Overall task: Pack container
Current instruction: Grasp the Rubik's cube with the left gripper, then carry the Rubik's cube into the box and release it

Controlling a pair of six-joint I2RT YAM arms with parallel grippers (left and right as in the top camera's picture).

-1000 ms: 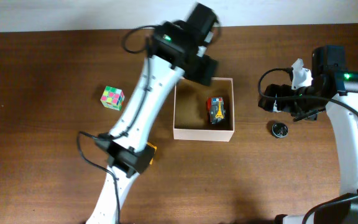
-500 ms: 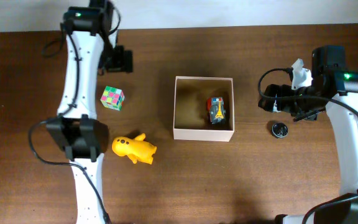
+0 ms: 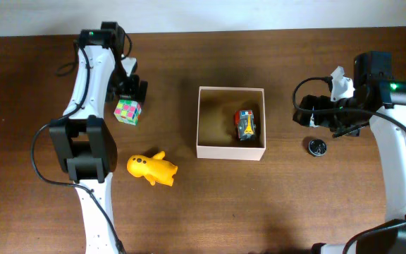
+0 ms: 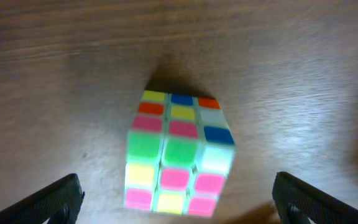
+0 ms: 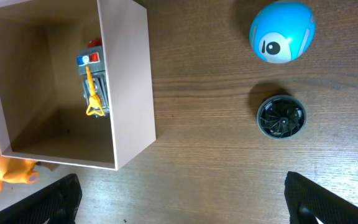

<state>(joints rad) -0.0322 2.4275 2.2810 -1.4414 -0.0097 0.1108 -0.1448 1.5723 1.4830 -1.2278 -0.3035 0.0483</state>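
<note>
The container (image 3: 230, 152), a white-walled box with a tan inside, stands mid-table and holds a small red, blue and yellow toy car (image 3: 245, 124). It also shows in the right wrist view (image 5: 129, 87), with the car (image 5: 92, 78) inside. My left gripper (image 3: 131, 92) is open just behind a multicoloured puzzle cube (image 3: 127, 111). In the left wrist view the cube (image 4: 179, 152) lies between the spread fingers of the left gripper (image 4: 179, 208), untouched. My right gripper (image 3: 305, 116) is open and empty to the right of the container; it also shows in the right wrist view (image 5: 182, 202).
A yellow duck-like toy (image 3: 152, 168) lies front left of the container. A black round disc (image 3: 317, 147) lies to its right and also shows in the right wrist view (image 5: 281, 116), with a blue ball (image 5: 282, 32) near it.
My left arm has swung from over the container's back-left corner far to the left and has come down by the puzzle cube. The right arm has not moved.
</note>
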